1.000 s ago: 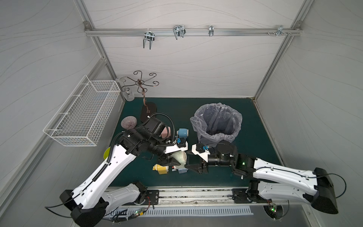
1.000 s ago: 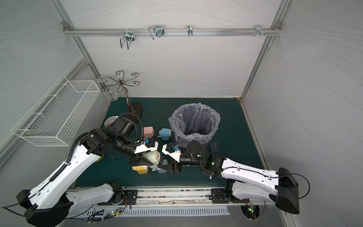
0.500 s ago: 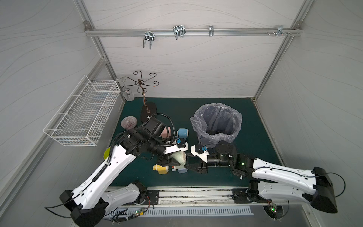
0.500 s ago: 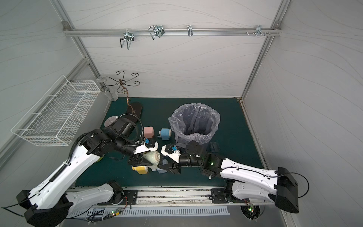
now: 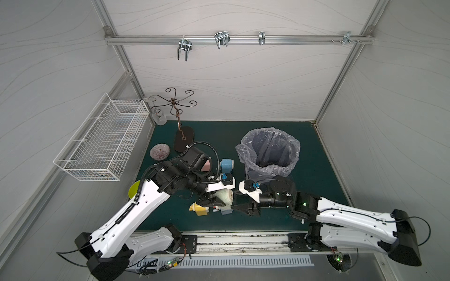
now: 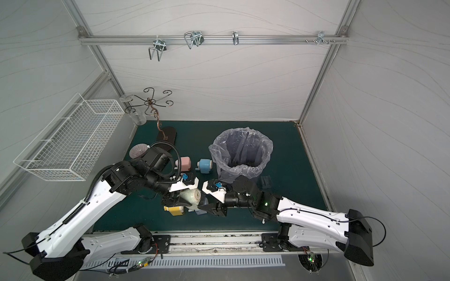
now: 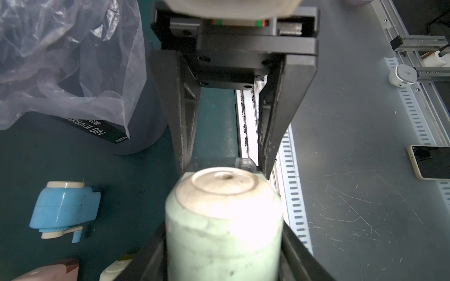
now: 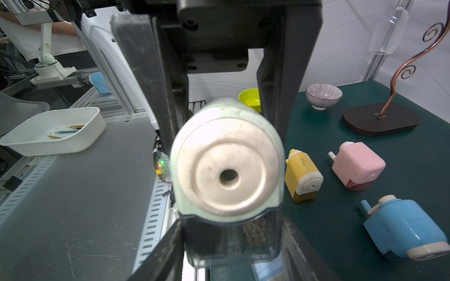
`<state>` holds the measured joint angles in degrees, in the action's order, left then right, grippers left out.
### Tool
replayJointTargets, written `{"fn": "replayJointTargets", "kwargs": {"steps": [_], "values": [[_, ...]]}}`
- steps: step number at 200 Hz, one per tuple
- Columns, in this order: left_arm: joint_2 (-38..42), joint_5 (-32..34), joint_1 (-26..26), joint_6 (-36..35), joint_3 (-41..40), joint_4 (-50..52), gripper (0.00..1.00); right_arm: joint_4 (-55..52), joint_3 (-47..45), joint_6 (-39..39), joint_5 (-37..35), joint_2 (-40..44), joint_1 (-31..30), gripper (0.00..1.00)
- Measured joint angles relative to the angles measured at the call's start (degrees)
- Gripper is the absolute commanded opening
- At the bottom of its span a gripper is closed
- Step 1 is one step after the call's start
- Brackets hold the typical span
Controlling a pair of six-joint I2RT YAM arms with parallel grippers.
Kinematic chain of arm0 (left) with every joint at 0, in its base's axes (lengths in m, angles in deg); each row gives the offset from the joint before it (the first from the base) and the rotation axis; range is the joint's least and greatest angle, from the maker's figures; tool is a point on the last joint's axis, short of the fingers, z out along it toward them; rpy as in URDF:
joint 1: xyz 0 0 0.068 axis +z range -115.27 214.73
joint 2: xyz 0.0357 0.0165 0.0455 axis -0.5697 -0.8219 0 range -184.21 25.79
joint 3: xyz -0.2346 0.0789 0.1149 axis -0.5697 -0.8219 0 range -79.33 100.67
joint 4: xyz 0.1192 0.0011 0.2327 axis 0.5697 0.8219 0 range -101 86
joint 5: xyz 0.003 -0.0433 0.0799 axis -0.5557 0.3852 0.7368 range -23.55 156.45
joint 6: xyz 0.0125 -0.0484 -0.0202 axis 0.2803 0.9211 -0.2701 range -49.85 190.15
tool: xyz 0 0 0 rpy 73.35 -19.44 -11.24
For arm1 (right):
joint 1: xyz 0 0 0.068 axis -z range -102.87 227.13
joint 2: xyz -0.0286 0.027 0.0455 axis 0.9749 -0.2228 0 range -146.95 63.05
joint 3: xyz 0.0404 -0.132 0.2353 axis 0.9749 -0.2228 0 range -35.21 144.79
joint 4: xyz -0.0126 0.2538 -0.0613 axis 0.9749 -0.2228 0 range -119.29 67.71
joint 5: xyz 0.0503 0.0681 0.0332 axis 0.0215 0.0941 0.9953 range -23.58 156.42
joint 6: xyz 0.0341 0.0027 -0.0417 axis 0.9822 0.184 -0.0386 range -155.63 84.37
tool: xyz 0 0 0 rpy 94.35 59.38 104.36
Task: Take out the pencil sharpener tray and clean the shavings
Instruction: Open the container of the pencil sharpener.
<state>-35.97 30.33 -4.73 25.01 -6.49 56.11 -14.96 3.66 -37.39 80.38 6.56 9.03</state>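
Note:
Just above the mat hangs a pale green pencil sharpener [image 5: 225,195] [image 6: 192,195], lying on its side, with my left gripper [image 7: 224,231] shut around its body [image 7: 224,219]. Its round face with the pencil hole [image 8: 227,167] looks at the right wrist camera. Under that face sits the clear tray [image 8: 231,240], in the sharpener's base. My right gripper [image 8: 231,243] [image 5: 239,208] is shut on the tray's two sides. Brown shavings [image 8: 255,230] show through the tray's wall. The two grippers meet head-on at the front middle of the mat.
A bin lined with clear plastic [image 5: 267,155] stands just behind the right gripper. Yellow [image 5: 198,209], blue [image 5: 226,165] and pink [image 6: 186,163] sharpeners lie near the left gripper. A striped bowl [image 5: 159,152], a hook stand [image 5: 183,141] and a green bowl [image 5: 134,192] sit at the left.
My right gripper's jaws have closed in onto the tray and the arm has edged slightly to the right. The left arm and the sharpener have also moved slightly to the right.

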Motion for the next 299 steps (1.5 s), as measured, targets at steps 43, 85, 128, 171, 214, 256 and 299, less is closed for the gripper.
{"fn": "replayJointTargets", "kwargs": {"steps": [43, 85, 128, 171, 214, 256, 299], "values": [[0.00, 1.03, -0.31, -0.07, -0.57, -0.07, 0.00, -1.05, -1.11, 0.04, 0.33, 2.19, 0.98, 0.00], [0.00, 1.66, -0.59, -0.09, -0.92, -0.04, 0.00, -2.38, -1.40, 0.04, 0.57, 3.50, 1.36, 0.00], [0.15, 2.36, -0.72, -0.33, -1.29, 0.46, 0.00, -4.83, -2.43, 0.09, 0.20, 7.45, 1.79, 0.00], [1.36, 4.74, -0.72, -1.11, -3.52, 3.23, 0.00, -7.48, -4.90, 1.57, -1.84, 13.84, 2.25, 0.00], [2.21, 5.79, -0.72, -1.16, -4.22, 3.98, 0.00, -11.56, -4.33, 1.77, -4.57, 17.66, 2.40, 0.00], [2.54, 6.47, -0.72, -1.11, -4.87, 3.91, 0.00, -16.33, 0.76, 1.86, -8.57, 18.25, 2.82, 0.00], [2.54, 7.85, -0.72, -1.09, -6.49, 3.72, 0.00, -20.04, 10.75, 4.90, -10.32, 17.11, 7.69, 0.00]]}}
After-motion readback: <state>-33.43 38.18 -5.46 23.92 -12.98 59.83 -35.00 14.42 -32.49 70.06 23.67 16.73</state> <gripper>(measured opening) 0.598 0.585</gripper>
